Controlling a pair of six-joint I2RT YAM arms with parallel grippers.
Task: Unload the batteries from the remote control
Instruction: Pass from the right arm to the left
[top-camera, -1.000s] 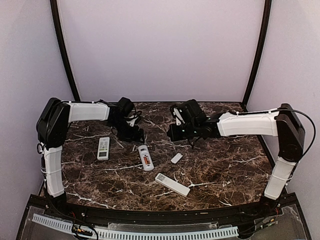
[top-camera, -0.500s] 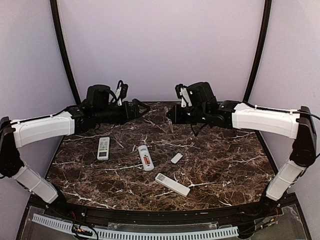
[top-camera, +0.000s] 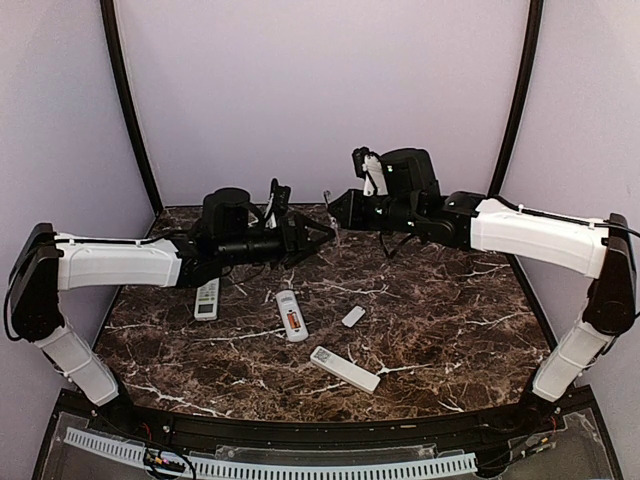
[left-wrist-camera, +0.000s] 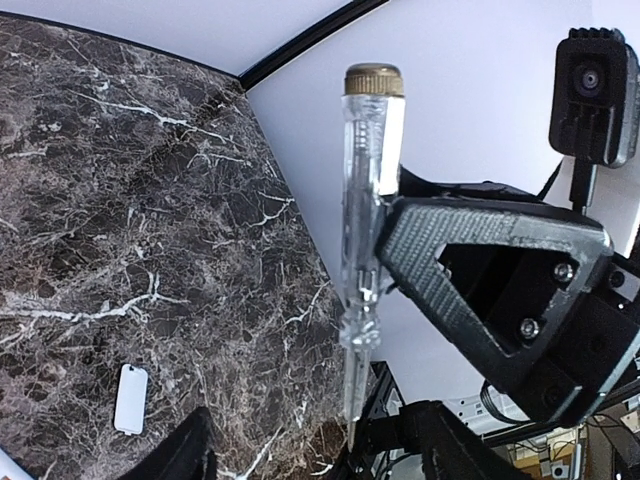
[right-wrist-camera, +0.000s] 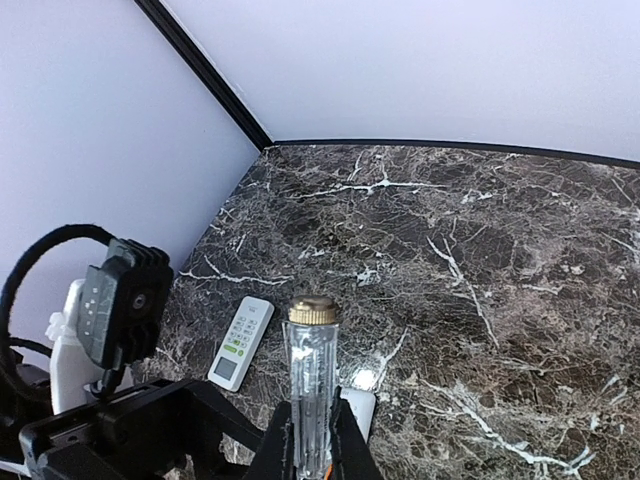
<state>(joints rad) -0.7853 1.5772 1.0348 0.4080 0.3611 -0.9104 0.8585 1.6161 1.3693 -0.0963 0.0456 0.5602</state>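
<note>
My right gripper (top-camera: 337, 208) is raised over the back middle of the table, shut on a clear screwdriver (right-wrist-camera: 312, 370) with a brass cap. My left gripper (top-camera: 322, 232) meets it from the left. Its jaws stand open on either side of the screwdriver's metal tip (left-wrist-camera: 352, 425), without touching it. Below on the table a white remote control (top-camera: 291, 315) lies on its face. Orange-red batteries (top-camera: 293, 320) show in its open back. A small white cover plate (top-camera: 353, 316) lies to its right.
A second remote (top-camera: 207, 298) lies keypad up, partly under my left arm. A third remote (top-camera: 344, 369) lies near the table's front edge. The black frame posts and the purple walls close off the back and sides.
Both arms have lifted off the table. My left arm has swung in from the back left, so its gripper now faces the right gripper and the screwdriver's tip.
</note>
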